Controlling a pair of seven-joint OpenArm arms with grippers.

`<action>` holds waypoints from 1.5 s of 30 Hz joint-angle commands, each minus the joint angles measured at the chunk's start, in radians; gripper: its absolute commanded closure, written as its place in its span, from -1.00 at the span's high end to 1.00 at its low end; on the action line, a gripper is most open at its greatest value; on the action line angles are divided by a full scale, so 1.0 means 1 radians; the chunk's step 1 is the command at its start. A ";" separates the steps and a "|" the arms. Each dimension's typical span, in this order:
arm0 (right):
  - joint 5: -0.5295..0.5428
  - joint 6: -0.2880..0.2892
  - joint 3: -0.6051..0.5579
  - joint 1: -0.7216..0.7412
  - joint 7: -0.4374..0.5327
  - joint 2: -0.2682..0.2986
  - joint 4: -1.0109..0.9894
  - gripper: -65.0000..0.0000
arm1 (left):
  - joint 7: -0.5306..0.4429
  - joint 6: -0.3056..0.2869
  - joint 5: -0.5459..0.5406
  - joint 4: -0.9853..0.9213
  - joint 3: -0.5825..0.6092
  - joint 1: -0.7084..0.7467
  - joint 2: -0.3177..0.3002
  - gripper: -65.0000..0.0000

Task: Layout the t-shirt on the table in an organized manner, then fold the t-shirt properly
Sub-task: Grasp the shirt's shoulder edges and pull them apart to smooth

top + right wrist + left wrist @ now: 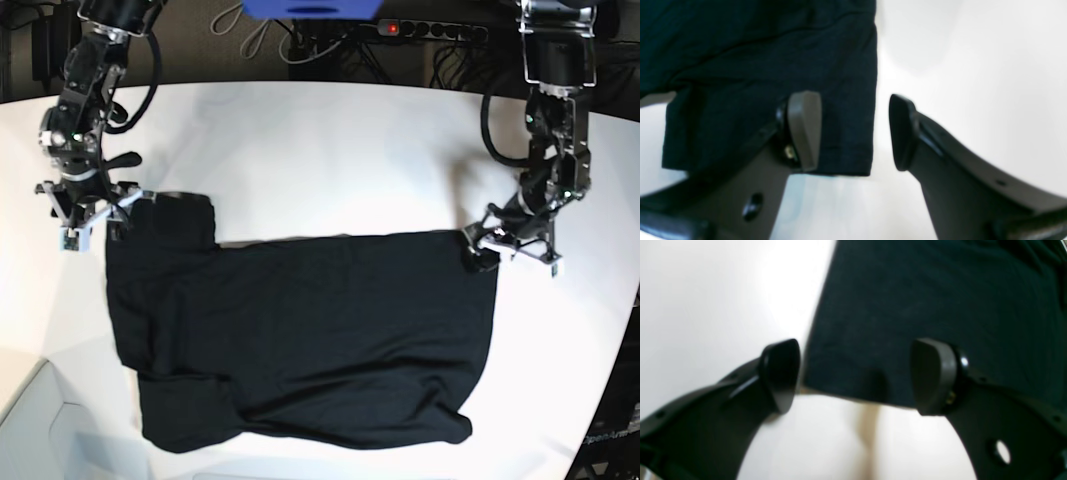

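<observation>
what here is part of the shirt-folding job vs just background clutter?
Job:
- t-shirt, spread out, plain black side up
- table
- left gripper, open at a shirt corner
- right gripper, open at the sleeve

Lying about:
- power strip
- blue thing
- cables

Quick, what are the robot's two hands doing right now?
Left end effector: open, straddling a corner of the t-shirt, holding nothing.
Right end effector: open, straddling a sleeve edge, holding nothing.

I see my right gripper (855, 131) spread open astride the t-shirt (773, 66) corner's edge, one finger (805, 128) over cloth, the other over white table (973, 66).
</observation>
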 commanded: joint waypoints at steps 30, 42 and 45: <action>0.006 -0.003 0.003 -0.029 -0.003 -0.013 -0.155 -0.95 | 0.040 0.004 -0.040 -0.033 -0.030 0.031 -0.040 -1.00; 0.007 -0.002 -0.005 -0.372 -0.003 -0.104 0.359 -1.00 | 0.266 0.004 -0.128 0.317 -0.340 0.215 -0.058 -1.00; 0.007 -0.002 -0.005 -0.449 0.006 -0.119 0.377 -1.00 | 0.368 0.004 -0.128 0.420 -0.460 0.261 -0.026 -1.00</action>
